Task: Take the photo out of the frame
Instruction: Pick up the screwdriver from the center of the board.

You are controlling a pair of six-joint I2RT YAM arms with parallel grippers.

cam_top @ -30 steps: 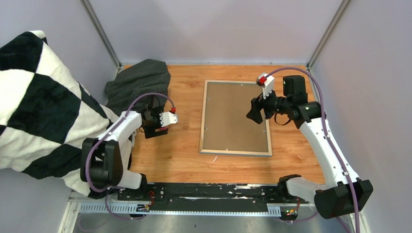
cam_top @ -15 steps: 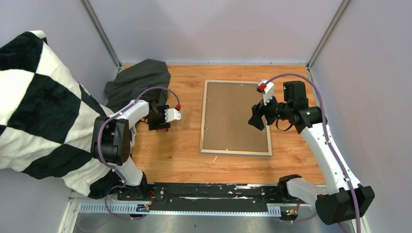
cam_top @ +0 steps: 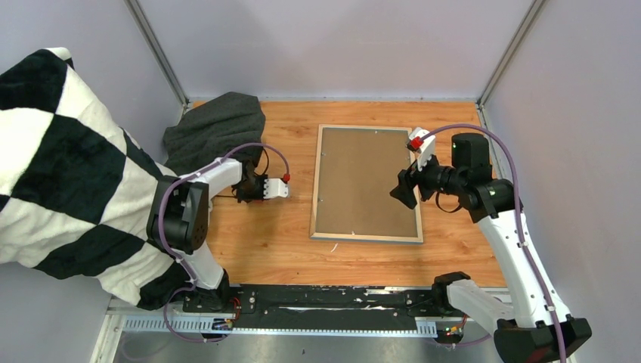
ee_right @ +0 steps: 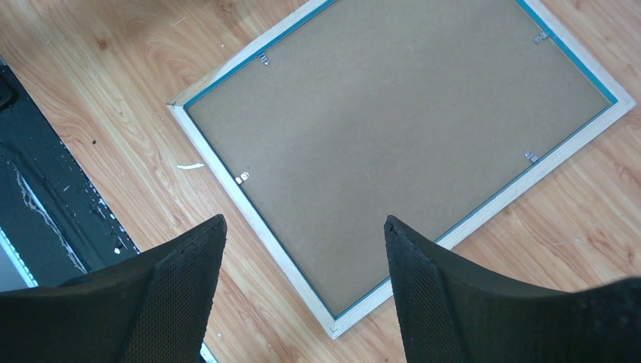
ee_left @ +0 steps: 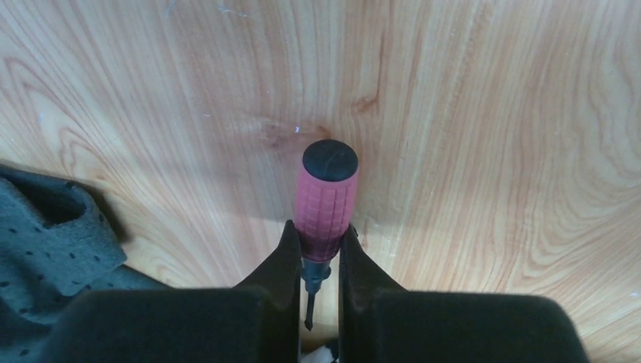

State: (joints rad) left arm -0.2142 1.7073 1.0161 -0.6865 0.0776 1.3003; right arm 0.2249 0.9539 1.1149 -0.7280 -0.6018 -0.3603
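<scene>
Woodgrain runs under all we see from above: the table (cam_top: pixel 257 234) carries the frame (cam_top: pixel 366 238), which lies flat and face down at the middle, its brown backing board (cam_top: pixel 363 181) turned up inside the pale wooden rim. We find the right gripper (cam_top: pixel 404 189) hovering over the frame's right edge, near the middle of that side. The left gripper (cam_top: pixel 251 189) sits low to the left of the frame, apart from it, just in front of a grey cloth (cam_top: pixel 215 128) heaped at the far left corner. A black-and-white checked blanket (cam_top: pixel 68 166) hangs along the left wall.

From the left wrist we see the fingers clenched on a screwdriver (ee_left: pixel 326 200). They pinch the lower part of its red handle, and the black cap points up toward the camera. The left gripper (ee_left: pixel 320 231) hangs over bare wood, with the cloth (ee_left: pixel 45 242) at the lower left.

From the right wrist we see the right gripper (ee_right: pixel 304 221) spread wide and holding nothing. Between its fingers lies a near corner of the frame (ee_right: pixel 232 181), showing a thin blue line inside the rim. Small metal clips (ee_right: pixel 531 156) sit at the edges of the board (ee_right: pixel 393 128).
</scene>
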